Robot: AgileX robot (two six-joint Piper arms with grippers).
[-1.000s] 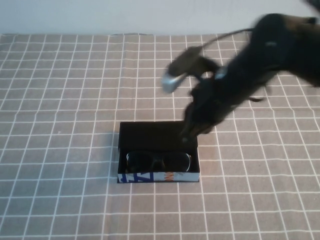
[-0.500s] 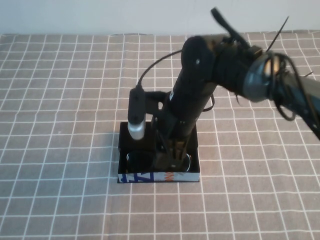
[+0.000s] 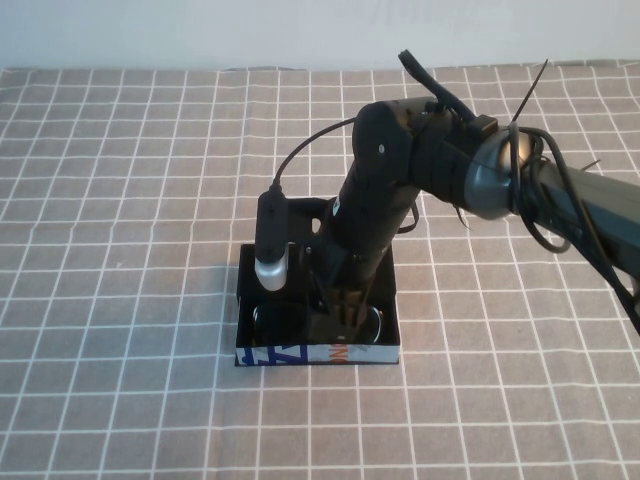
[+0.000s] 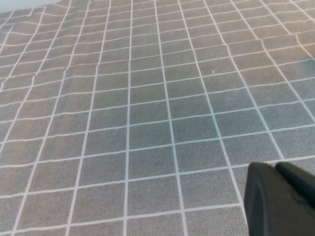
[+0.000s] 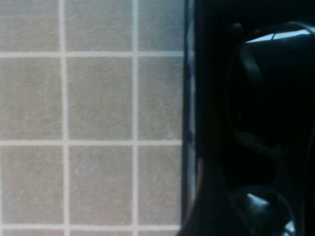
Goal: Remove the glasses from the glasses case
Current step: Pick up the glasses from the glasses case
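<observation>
The glasses case (image 3: 318, 353) is an open black box on the checked cloth, with its blue, white and orange side facing the near edge. The black glasses (image 3: 272, 322) lie inside along the front wall, partly hidden by my arm. My right gripper (image 3: 335, 318) reaches down into the case, over the middle of the glasses. In the right wrist view the dark lenses (image 5: 268, 98) and the case wall (image 5: 189, 123) fill one side. My left gripper (image 4: 283, 196) shows only in the left wrist view, shut and empty above bare cloth.
The grey cloth with white grid lines (image 3: 120, 200) covers the whole table. The right arm (image 3: 450, 170) stretches from the right edge across to the case. Its wrist camera (image 3: 272, 245) hangs over the case's back left corner.
The right arm swung in from the back right and dropped its gripper into the case over the glasses. In the last half second it only settled slightly.
</observation>
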